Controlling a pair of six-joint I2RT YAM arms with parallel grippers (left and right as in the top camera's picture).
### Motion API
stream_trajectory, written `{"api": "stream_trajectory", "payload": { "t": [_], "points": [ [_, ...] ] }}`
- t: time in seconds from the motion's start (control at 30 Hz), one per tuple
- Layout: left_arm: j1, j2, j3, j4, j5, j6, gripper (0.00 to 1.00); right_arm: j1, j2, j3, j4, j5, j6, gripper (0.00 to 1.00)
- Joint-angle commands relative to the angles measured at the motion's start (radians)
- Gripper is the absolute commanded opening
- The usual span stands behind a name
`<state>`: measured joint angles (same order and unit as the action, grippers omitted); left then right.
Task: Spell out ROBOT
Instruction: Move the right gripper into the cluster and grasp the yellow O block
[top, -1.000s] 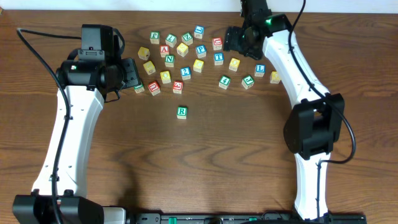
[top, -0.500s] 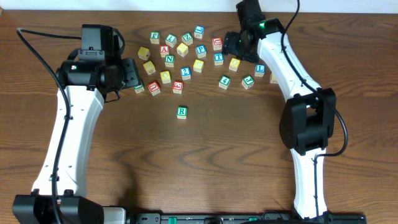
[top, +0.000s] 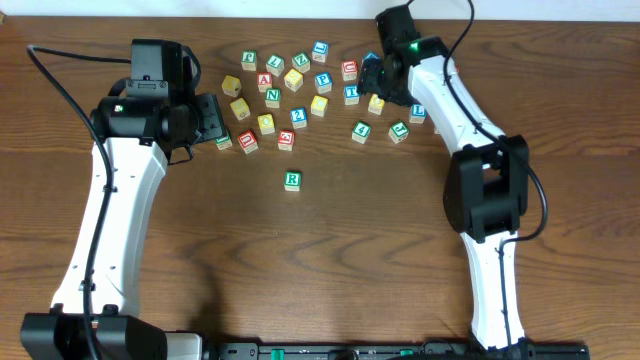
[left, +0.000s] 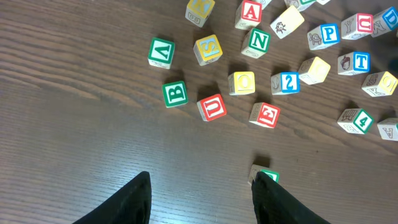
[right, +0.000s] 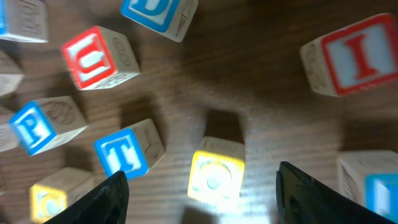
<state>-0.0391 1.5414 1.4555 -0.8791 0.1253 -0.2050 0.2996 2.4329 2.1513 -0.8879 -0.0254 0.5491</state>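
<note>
**Overhead view.** A cluster of lettered blocks (top: 293, 80) lies along the far side of the wooden counter (top: 350, 250). The R block (top: 292, 180), lettered in green, stands alone nearer the middle of the counter, well apart from the cluster. The left arm reaches to the cluster's left edge. The right arm reaches over its right part.

**Left wrist view.** The left tool (left: 202, 199) has its fingers apart, with nothing between them, above bare wood. Ahead of it lie four blocks:
- the B block (left: 175, 93), lettered in green
- the red U block (left: 212, 107), just beside the B block
- the yellow O block (left: 241, 83)
- the red E block (left: 264, 115)

A green-edged block (left: 266, 175) sits at the tip of the finger on the picture's right. That finger partly hides it, and its letter cannot be read.

**Right wrist view.** The right tool (right: 211, 199) is also spread apart, with one finger on each side of a yellow block (right: 214, 177). Neither finger is seen touching the block, and glare blurs the mark on its top. The blue T block (right: 124, 155) lies just beside this yellow block, tilted. The blue P block (right: 37, 127) lies beyond the T block, toward the picture's left edge. The red I block (right: 351, 56) stands apart at the upper right.
</note>
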Motion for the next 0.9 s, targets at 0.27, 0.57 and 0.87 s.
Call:
{"api": "stream_trajectory", "payload": {
  "t": [0.27,0.57,0.87],
  "points": [
    [0.003,0.008,0.014,-0.002,-0.005,0.009,0.52,0.019,0.076,0.005,0.038,0.016,-0.013,0.42],
    [0.003,0.008,0.014,-0.002,-0.005,0.009,0.52,0.021,0.076,0.005,0.007,0.017,-0.209,0.29],
    [0.003,0.008,0.014,-0.002,-0.005,0.009,0.52,0.023,-0.151,0.009,-0.067,0.015,-0.21,0.21]
  ]
}}
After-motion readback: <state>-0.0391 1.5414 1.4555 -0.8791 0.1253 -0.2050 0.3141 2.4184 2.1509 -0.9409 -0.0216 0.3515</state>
